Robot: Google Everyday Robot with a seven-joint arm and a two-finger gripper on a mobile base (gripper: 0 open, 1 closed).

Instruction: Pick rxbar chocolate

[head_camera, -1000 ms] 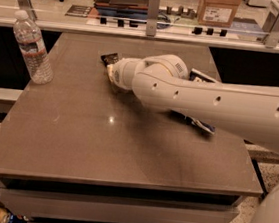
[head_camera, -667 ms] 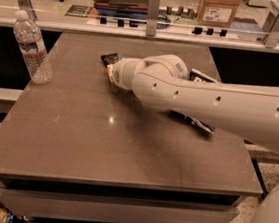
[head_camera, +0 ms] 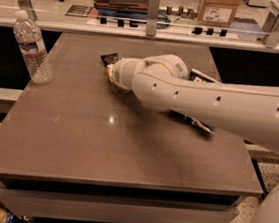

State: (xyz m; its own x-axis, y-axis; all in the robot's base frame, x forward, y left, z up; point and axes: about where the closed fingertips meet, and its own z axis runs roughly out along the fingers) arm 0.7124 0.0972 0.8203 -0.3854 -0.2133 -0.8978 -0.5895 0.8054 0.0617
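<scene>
Camera view: gripper (head_camera: 111, 74) sits at the arm's far end, well right of the water bottle (head_camera: 33, 46) and low over the table (head_camera: 125, 152). Open or closed, cannot tell.

No change from a second ago: same arm pose, so probably paused at the grasp, bar not lifted.

rxbar chocolate (head_camera: 109, 58) lies flat, right of the bottle, tucked against the gripper with only a dark end showing. Its long axis seems to run away from the bottle; mostly hidden, so uncertain.

Chip bag (head_camera: 202, 124) lies farther from the bottle, under the arm.
</scene>
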